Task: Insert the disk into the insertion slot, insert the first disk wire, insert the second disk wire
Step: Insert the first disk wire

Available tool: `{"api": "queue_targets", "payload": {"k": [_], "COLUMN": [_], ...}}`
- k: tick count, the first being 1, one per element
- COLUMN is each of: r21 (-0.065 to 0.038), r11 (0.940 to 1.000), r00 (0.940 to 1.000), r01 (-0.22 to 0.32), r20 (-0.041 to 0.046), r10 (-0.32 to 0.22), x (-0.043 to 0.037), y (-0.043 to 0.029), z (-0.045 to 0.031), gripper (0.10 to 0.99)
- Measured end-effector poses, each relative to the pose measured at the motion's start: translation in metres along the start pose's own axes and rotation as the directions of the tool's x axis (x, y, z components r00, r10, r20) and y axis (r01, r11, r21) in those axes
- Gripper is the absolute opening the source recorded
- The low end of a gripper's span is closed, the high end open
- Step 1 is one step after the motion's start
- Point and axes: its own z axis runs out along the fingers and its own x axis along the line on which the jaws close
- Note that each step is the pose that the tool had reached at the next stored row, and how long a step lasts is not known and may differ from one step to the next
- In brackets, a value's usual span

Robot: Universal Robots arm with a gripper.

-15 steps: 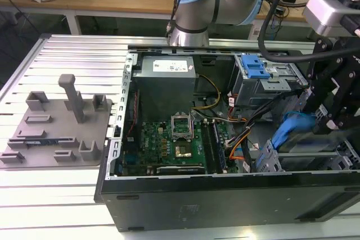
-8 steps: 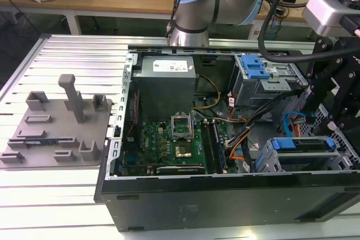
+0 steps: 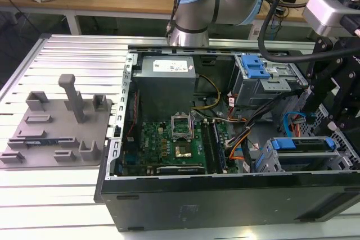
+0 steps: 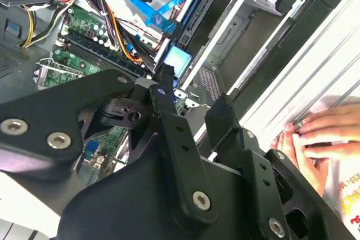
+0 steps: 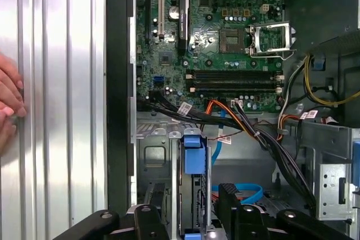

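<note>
The disk in its blue carrier frame lies in the insertion slot, the grey metal bay at the case's front corner on the exterior view's right. Its blue end tab sticks out towards the motherboard. My gripper hangs right over the disk, open, with one black finger on each side of the carrier and a gap to it on both sides. The second wrist view shows the same fingers above the blue tab. A loose blue flat wire and a bundle of orange and black wires run beside the bay.
A taller grey cage with a blue latch stands behind the bay. The motherboard and power supply take up the rest of the case. A person's hand rests on the ribbed aluminium table beside the case. A grey fixture plate lies at the exterior view's left.
</note>
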Motion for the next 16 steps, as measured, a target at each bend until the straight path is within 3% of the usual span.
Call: {"api": "queue_targets", "payload": {"k": [5,6,7,9,10,11,16], "r21": [0.0,0.0,0.0,0.0,-0.001,-0.001,0.001], "r11": [1.0,1.0,1.0,1.0,1.0,1.0,1.0], "r00": [1.0,0.9995,0.9985,0.996,0.9921,0.9885,0.969], "r01": [0.0,0.0,0.0,0.0,0.001,0.001,0.001], "r20": [-0.0023,-0.0331,-0.0551,-0.0893,-0.1256,-0.1509,-0.2471], "r10": [0.0,0.0,0.0,0.0,-0.001,-0.001,-0.001], "x": [-0.0008,-0.0116,-0.0218,-0.0392,-0.0483,-0.0521,-0.0579], "y": [0.0,-0.0001,-0.0001,-0.0002,-0.0003,-0.0003,-0.0002], "z": [0.0001,0.0004,0.0007,0.0013,0.0015,0.0017,0.0018], "gripper": [0.502,0.502,0.502,0.502,0.502,0.502,0.502]}}
